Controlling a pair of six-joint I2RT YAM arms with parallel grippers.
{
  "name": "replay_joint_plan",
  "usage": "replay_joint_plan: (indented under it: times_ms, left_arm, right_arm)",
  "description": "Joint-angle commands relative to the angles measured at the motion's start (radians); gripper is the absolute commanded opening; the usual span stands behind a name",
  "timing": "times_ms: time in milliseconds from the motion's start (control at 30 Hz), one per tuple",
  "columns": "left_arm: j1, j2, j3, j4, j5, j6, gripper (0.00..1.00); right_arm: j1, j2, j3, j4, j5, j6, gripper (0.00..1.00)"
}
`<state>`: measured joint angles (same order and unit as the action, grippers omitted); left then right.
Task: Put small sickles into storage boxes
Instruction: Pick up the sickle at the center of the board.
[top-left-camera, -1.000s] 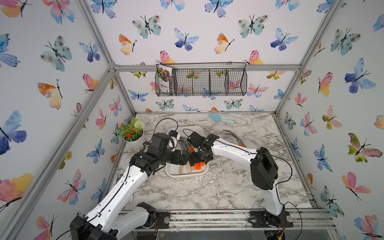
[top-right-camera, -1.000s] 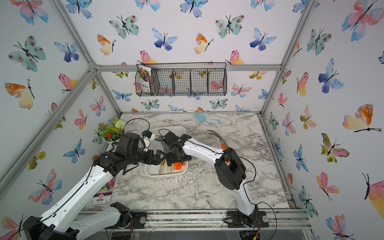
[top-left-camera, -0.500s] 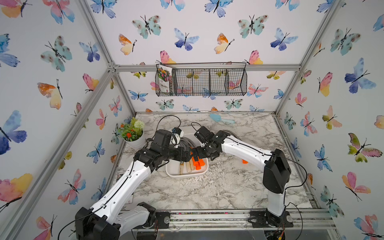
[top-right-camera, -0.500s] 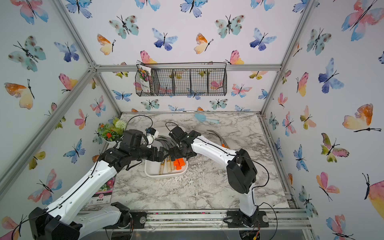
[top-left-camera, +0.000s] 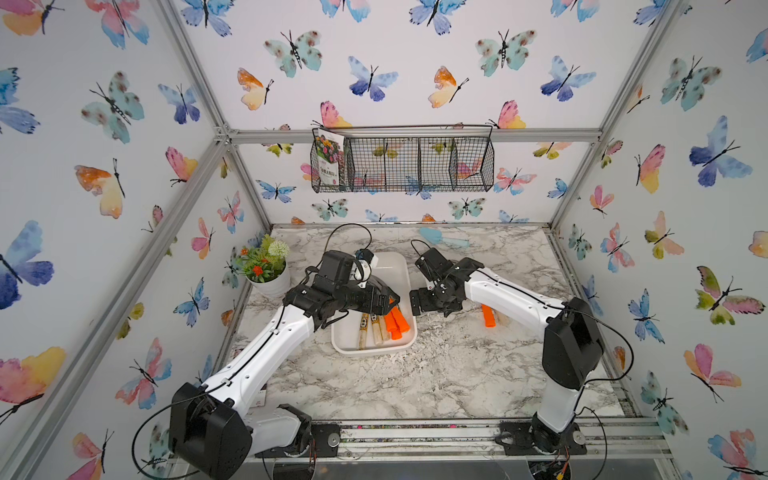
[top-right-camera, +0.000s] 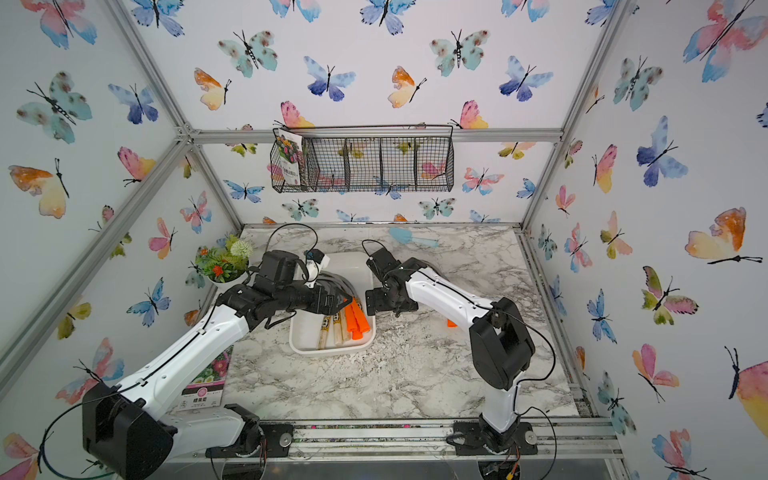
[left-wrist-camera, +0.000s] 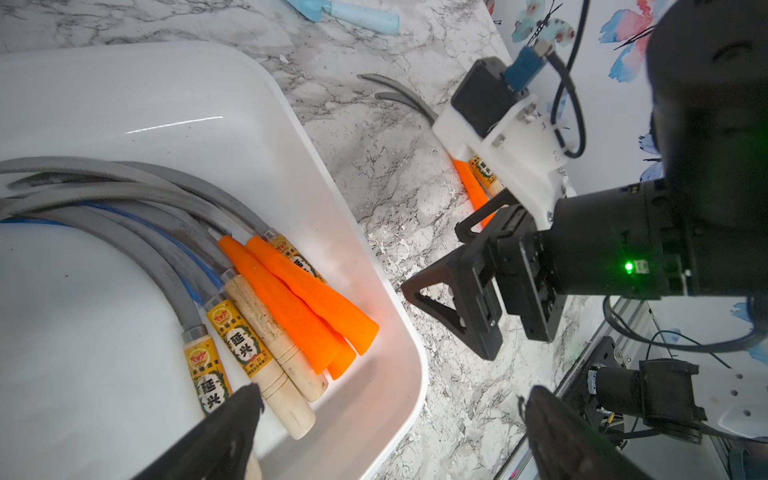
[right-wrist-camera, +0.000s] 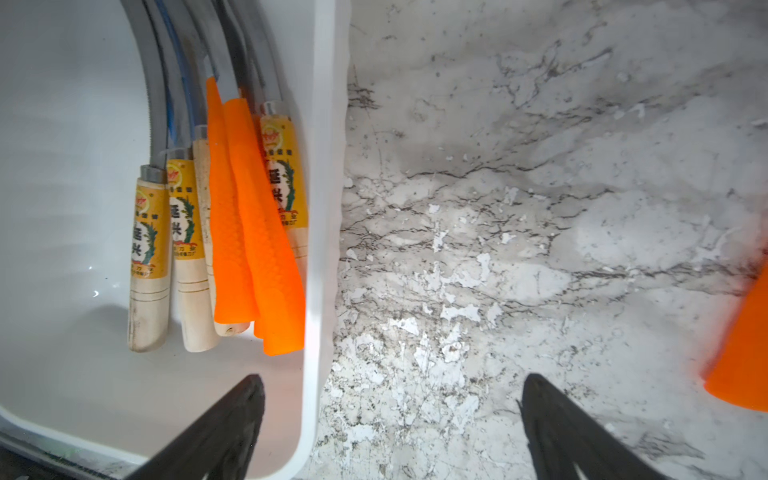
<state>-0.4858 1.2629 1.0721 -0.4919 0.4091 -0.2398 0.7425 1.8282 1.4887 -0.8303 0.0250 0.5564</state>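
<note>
The white storage box (top-left-camera: 374, 350) lies mid-table and holds several small sickles (top-left-camera: 395, 323), orange and pale wood handles side by side, grey blades curving toward the far end (left-wrist-camera: 124, 195). Two more sickles lie on the marble to its right, one with an orange handle (top-left-camera: 489, 316), one wooden (left-wrist-camera: 484, 171). My left gripper (top-left-camera: 392, 300) hangs open over the box's right side (left-wrist-camera: 390, 399), above the handles. My right gripper (top-left-camera: 415, 302) is open and empty (right-wrist-camera: 390, 386), straddling the box's right rim (right-wrist-camera: 322, 208).
A pale blue trowel (top-left-camera: 442, 239) lies near the back wall. A potted plant (top-left-camera: 266, 270) stands left of the box. A black wire basket (top-left-camera: 403, 164) hangs on the back wall. A seed packet (top-right-camera: 208, 386) lies under the left arm.
My right gripper has pulled back to the right, from over the sickles in the box to its right rim, staying open. The left gripper stays over the box.
</note>
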Motion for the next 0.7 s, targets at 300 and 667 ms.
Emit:
replay_joint_plan:
  times_ms: [300,667]
  left_arm:
    - [-0.075,0.131,0.061,0.083,0.033,-0.018,0.98]
    - [-0.169,0.264,0.119,0.14,0.038,-0.045,0.98]
  right_arm:
    - [-0.158,-0.05,-0.107,-0.006,0.023,-0.057,0.98]
    - [-0.295,-0.044,-0.18,-0.011,0.049,-0.1,0.98]
